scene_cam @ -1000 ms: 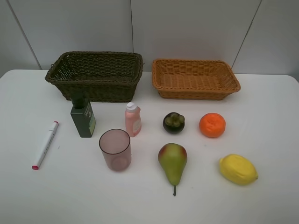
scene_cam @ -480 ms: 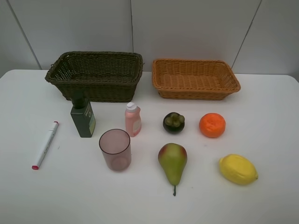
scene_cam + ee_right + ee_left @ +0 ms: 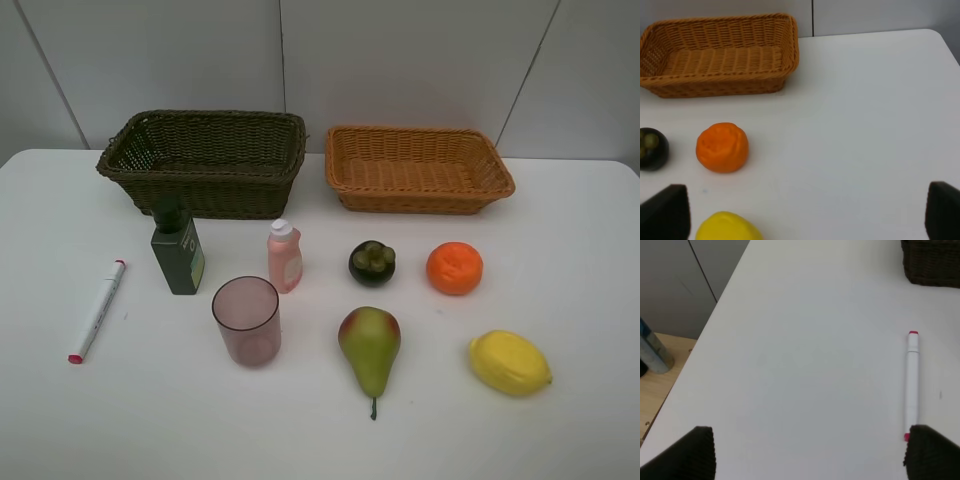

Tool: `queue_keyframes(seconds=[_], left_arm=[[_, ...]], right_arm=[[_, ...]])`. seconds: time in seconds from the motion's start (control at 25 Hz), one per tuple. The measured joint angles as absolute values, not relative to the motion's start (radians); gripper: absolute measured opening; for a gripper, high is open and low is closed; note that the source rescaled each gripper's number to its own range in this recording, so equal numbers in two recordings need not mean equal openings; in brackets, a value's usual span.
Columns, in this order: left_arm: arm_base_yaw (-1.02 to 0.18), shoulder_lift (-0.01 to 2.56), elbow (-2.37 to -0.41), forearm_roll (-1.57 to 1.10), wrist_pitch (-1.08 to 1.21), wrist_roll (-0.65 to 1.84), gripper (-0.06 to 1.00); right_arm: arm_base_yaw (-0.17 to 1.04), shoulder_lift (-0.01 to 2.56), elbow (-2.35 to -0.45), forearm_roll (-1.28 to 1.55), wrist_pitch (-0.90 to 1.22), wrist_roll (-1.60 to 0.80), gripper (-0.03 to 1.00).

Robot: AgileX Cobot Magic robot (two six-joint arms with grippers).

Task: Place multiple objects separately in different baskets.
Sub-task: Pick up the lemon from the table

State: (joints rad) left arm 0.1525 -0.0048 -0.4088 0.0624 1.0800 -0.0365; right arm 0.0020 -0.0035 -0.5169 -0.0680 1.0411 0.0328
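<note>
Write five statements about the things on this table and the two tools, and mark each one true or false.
1. The tan basket holds nothing. True.
2. The pink cup lies on its side. False: the pink cup stands upright, mouth up.
3. The mangosteen sits beside the orange, not touching it. True.
4. The marker is inside the dark basket. False: the marker lies on the table, outside the dark basket.
5. The left tool and the right tool are both open. True.
</note>
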Motion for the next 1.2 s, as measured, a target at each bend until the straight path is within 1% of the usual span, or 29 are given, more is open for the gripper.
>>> queue_keyframes(seconds=[1.2], left_arm=[[0.152,-0.005,-0.409,0.062,1.08,-0.037,1.0]], right_arm=[[0.002,-0.003,-0.517,-0.068,1.041,0.033,1.0]])
